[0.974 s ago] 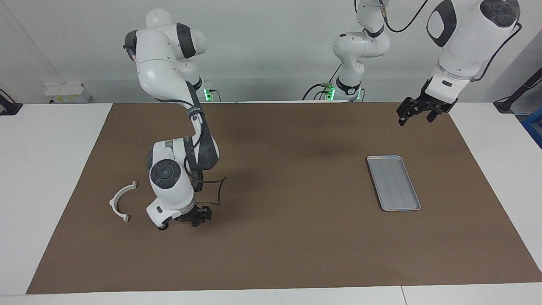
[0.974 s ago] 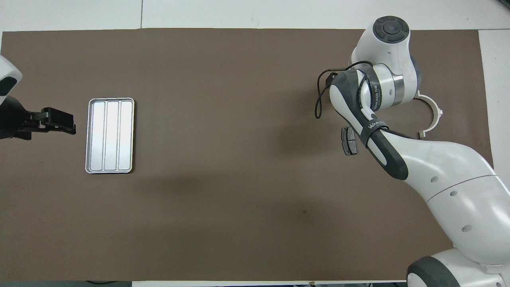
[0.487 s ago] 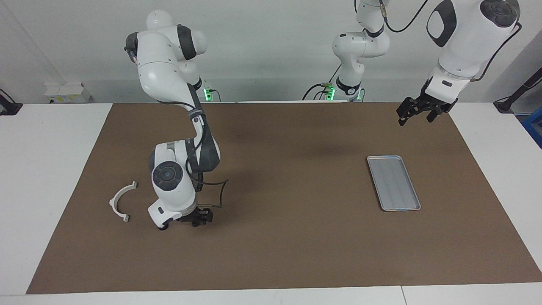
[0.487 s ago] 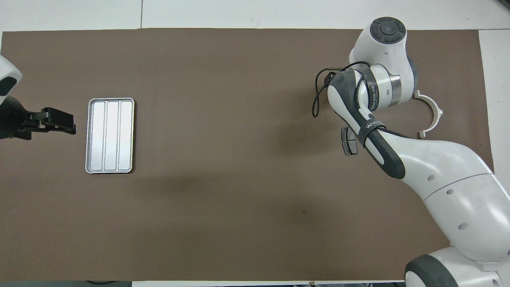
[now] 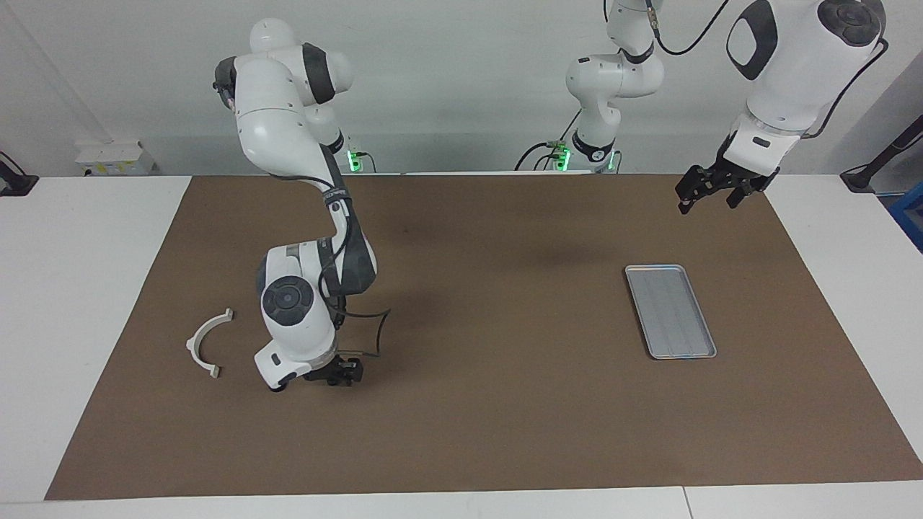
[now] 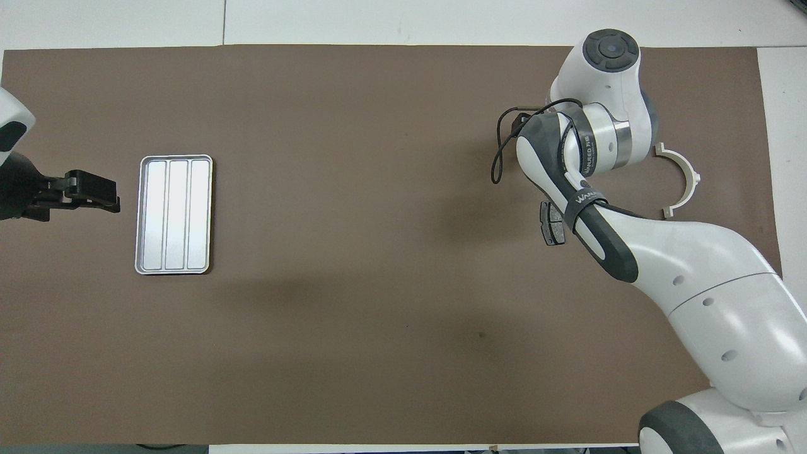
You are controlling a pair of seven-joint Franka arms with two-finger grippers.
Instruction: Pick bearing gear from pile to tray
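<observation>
The brown mat [image 5: 505,404] covers most of my table, and everything sits on it. My right arm [image 5: 288,144] bends far out and down over the right arm's end of the table, its wrist low above the mat. My left arm [image 5: 786,65] waits raised at its own end.

The metal tray [image 5: 670,311] lies flat toward the left arm's end of the table, with nothing in it. The white half-ring bracket [image 5: 205,342] lies toward the right arm's end, just beside my right wrist. One dark brake pad [image 6: 552,224] shows beside my right forearm in the overhead view, nearer to me than the bracket.

My right gripper [image 5: 333,372] is down at the mat among the pile; I cannot tell how its fingers stand, nor whether they pinch anything, and the small black parts are hidden under my wrist. My left gripper [image 5: 710,189] hangs in the air with its fingers spread, over the mat near the tray, holding nothing.
</observation>
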